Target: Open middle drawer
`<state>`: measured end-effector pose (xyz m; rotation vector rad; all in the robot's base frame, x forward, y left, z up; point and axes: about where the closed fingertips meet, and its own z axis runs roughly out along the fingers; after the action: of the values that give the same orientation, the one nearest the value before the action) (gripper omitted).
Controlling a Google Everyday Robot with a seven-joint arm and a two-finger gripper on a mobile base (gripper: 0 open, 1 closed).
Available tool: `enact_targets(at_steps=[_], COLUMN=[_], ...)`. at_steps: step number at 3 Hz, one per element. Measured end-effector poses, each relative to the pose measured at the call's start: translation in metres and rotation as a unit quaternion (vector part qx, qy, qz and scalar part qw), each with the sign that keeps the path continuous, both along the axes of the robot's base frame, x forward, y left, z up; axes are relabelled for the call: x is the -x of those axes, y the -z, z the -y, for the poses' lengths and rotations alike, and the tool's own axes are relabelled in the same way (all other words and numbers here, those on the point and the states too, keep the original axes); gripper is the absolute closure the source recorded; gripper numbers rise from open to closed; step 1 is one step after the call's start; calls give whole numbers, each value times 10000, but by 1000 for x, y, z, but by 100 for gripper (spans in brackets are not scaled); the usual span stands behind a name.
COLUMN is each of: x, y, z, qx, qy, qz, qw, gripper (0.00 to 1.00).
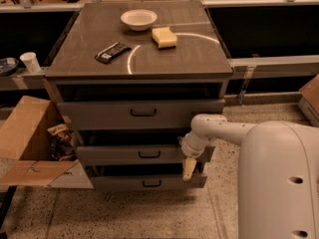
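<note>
The grey cabinet has three stacked drawers. The middle drawer [124,155] has a wide grey front and a small black central handle [149,155]; it stands slightly pulled out, with a dark gap above it. My gripper [189,167] hangs at the right end of the middle drawer's front, its cream fingers pointing down over the gap toward the bottom drawer [147,182]. It is well right of the handle. The top drawer [142,113] also stands a little forward.
On the cabinet top [89,59] lie a white bowl [138,19], a yellow sponge [164,37] and a dark bar-shaped packet [113,52]. An open cardboard box [25,138] stands to the left. A paper cup [30,61] sits on the left ledge. Speckled floor lies in front.
</note>
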<state>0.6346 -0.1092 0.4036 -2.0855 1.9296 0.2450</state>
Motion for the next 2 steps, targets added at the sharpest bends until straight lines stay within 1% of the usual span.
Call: enact_targets(at_steps=[1,2], x=[-6,-6], y=[7,0], z=[-6,-6], qx=[-32,-35], qy=[3,14], qz=[-51,-34], qw=[10000,10000], gripper=[25,56])
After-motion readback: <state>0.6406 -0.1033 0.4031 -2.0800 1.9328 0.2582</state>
